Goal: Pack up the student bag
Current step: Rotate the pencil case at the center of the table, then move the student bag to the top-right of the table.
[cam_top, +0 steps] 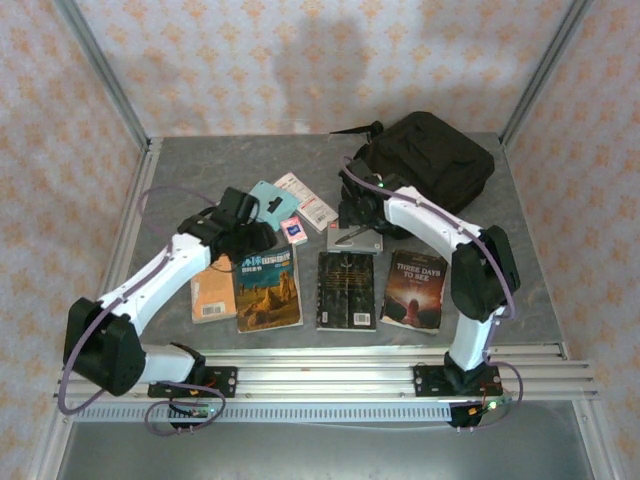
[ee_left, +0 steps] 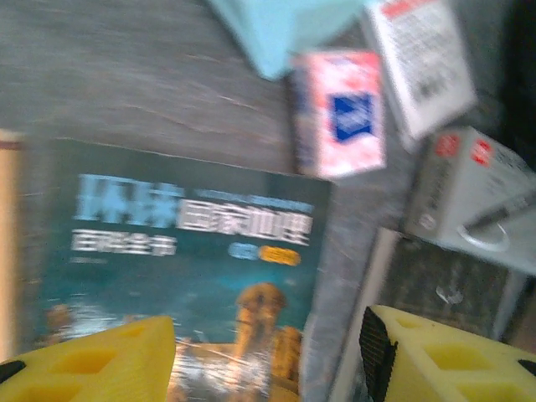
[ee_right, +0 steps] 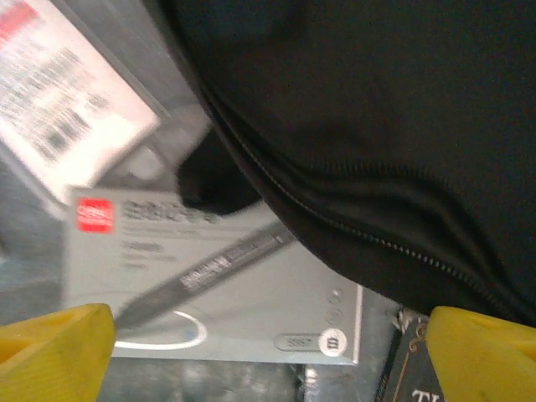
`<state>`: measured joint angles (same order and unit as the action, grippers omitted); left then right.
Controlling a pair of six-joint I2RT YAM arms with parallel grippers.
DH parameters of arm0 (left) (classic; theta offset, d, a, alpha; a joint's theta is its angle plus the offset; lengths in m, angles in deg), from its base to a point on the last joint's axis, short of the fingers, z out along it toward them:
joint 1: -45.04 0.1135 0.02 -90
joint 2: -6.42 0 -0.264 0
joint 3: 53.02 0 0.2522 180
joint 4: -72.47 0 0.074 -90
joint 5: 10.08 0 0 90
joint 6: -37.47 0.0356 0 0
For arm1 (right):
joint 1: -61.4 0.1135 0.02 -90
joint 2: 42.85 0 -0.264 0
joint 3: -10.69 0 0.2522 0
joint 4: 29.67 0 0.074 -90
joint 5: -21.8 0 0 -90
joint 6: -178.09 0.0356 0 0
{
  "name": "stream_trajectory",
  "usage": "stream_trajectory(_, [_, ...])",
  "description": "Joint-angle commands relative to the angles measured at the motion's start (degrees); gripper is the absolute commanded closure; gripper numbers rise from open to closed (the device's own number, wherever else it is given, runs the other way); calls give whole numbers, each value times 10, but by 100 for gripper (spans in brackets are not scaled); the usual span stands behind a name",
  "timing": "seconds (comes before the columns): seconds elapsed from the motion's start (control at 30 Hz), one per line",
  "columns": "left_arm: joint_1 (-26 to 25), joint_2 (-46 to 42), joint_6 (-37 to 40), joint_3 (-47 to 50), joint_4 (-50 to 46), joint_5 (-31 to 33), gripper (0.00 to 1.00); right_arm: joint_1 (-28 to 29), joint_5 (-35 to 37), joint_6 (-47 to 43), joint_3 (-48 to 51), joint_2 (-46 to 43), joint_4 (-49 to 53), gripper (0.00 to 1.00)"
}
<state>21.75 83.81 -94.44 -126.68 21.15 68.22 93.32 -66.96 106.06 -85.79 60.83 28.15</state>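
left fingers (ee_left: 92, 360) parted, empty, above teal book (ee_left: 193, 251); right fingers (ee_right: 50, 352) wide, empty, over grey box (ee_right: 234, 293) by student bag (ee_right: 377, 126)

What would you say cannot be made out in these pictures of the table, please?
- Student bag: top view, near-left corner behind the right arm; whether it is unzipped is too dark to tell.
- Teal book: left wrist view, title smeared by blur.
- White packet: right wrist view, print blurred, cut by the left edge.
- Orange book: top view, top end under the left arm.
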Motion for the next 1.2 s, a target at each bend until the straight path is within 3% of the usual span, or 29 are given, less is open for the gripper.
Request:
stream_trajectory(0.0, [-36, 36, 23, -48, 34, -12, 39, -43, -70, 70, 61, -36, -46, 9])
stream_trajectory(0.1, [-46, 85, -2, -74, 51, -32, 39, -57, -114, 88, 86, -36, -77, 9])
stream_trajectory(0.3, [-50, 124, -27, -81, 85, -60, 41, -82, -103, 83, 94, -13, -94, 6])
stream_trajectory(0.6, [-50, 102, -19, -53, 82, -43, 41, -159, -99, 50, -22, 63, -110, 3])
stream_trajectory(0.7, [-50, 84, -12, -45, 70, -34, 41, -145, -89, 1, -45, 41, -84, 3])
stream_trajectory(0.9, [-48, 33, -5, -24, 50, -17, 40, -73, 21, -160, -74, 17, 5, 1])
stream_trajectory(1.1, [-26, -26, 9, -15, 22, -13, 40, -38, -50, -294, -50, -27, -21, 1])
stream_trajectory(1.17, [-18, -47, 19, -12, 19, -16, 39, -32, -23, -309, -45, -28, -29, 1])
